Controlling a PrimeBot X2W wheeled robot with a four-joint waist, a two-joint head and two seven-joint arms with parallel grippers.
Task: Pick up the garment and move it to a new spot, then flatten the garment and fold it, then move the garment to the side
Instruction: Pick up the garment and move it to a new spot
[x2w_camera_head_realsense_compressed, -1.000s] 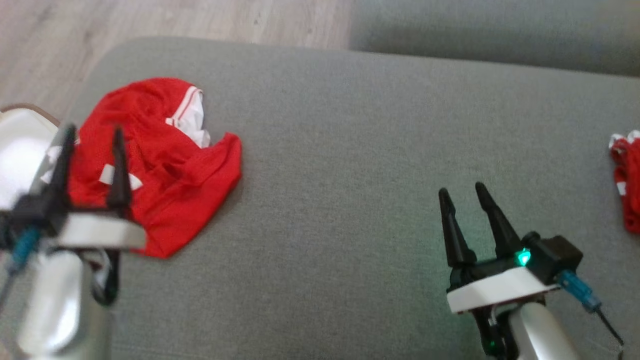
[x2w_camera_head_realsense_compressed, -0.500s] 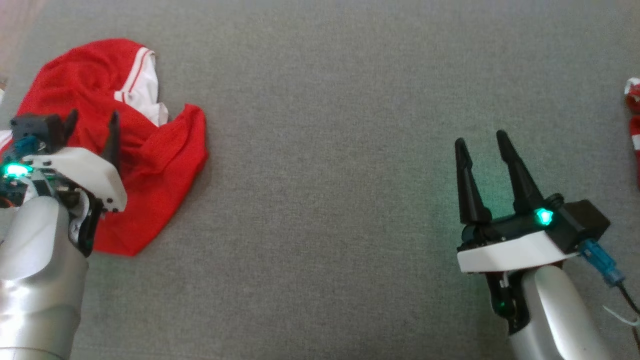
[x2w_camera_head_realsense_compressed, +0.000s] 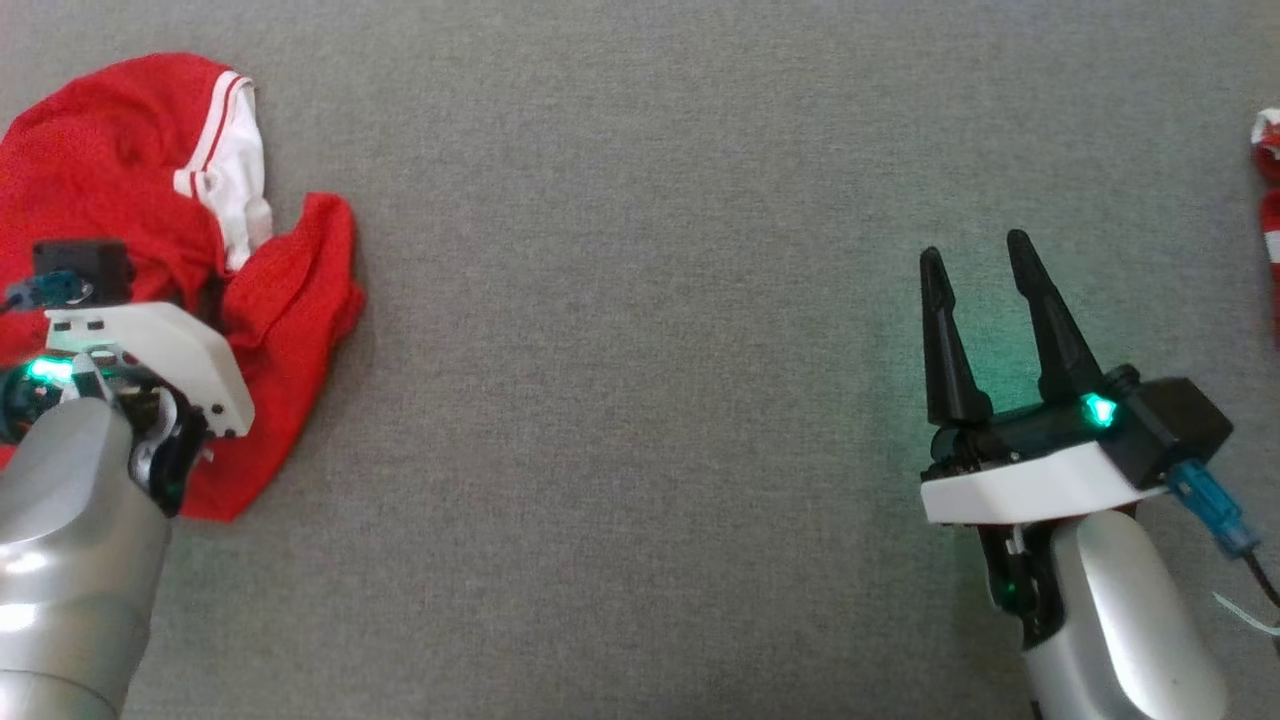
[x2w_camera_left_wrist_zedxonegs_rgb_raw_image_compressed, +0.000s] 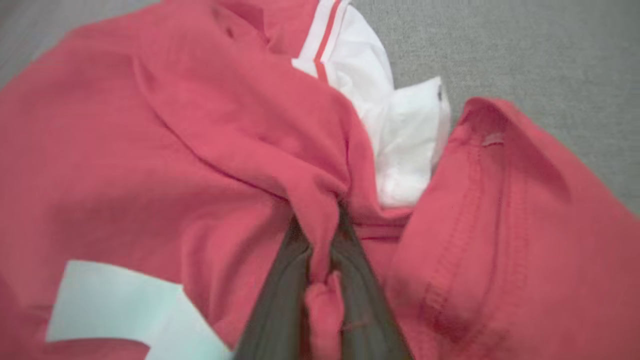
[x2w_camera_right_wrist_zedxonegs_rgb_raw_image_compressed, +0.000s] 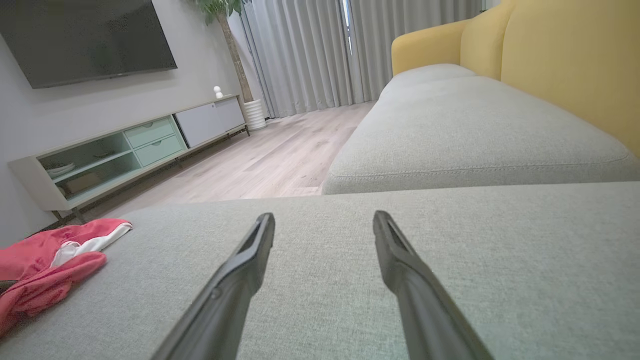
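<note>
The garment is a crumpled red jersey with white trim, lying at the left of the grey cushion. My left gripper points down into it, its wrist covering most of the fingers. In the left wrist view the two dark fingers pinch a raised fold of the red garment, so the left gripper is shut on it. My right gripper hovers open over bare cushion at the right, far from the garment. The right wrist view shows the right gripper holding nothing, with the garment low at the left.
Another red and white cloth pokes in at the right edge of the cushion. Beyond the cushion lie a second grey seat, a yellow sofa back, wooden floor and a low TV cabinet.
The head camera has tilted down, shifting the whole picture. My left gripper has dropped into the garment and closed on a fold. The right gripper stays open.
</note>
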